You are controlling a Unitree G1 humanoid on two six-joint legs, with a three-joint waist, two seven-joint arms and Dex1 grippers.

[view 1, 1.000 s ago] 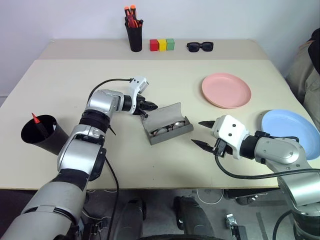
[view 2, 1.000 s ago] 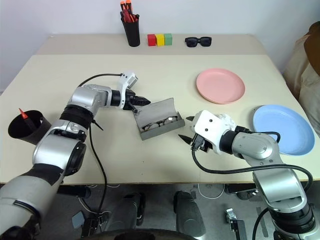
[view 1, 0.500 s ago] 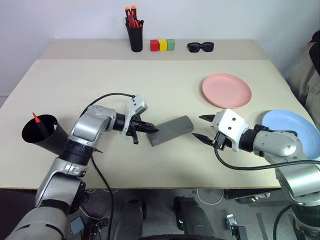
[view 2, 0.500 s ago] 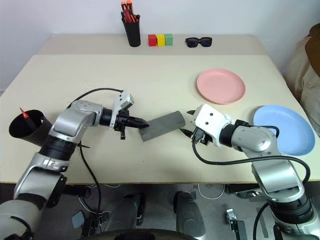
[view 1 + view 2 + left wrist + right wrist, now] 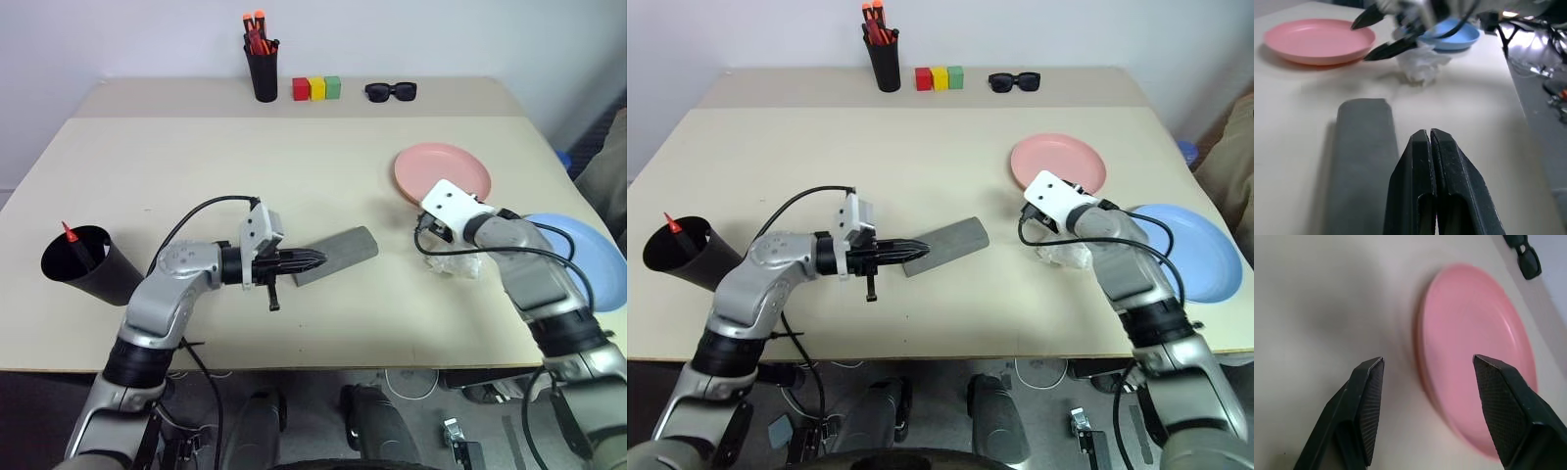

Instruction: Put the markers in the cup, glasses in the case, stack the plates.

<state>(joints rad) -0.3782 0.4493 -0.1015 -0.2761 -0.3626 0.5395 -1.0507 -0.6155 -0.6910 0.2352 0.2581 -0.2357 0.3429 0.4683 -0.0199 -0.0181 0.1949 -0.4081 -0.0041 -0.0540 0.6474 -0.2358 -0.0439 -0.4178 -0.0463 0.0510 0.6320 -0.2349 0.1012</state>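
case [image 5: 336,254] lies closed mid-table, its near end just beside the left gripper [image 5: 315,259] tips, whose fingers are pressed together, empty | right gripper [image 5: 1425,382] spread apart, holding nothing, over the near rim of the pink plate [image 5: 443,174] | blue plate [image 5: 585,255] apart on the right | cup [image 5: 86,262] far left with a red-tipped marker [image 5: 71,234] inside

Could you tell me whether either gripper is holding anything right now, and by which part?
Nothing is held. The left gripper is shut and empty beside the closed case; the right gripper is open near the pink plate.
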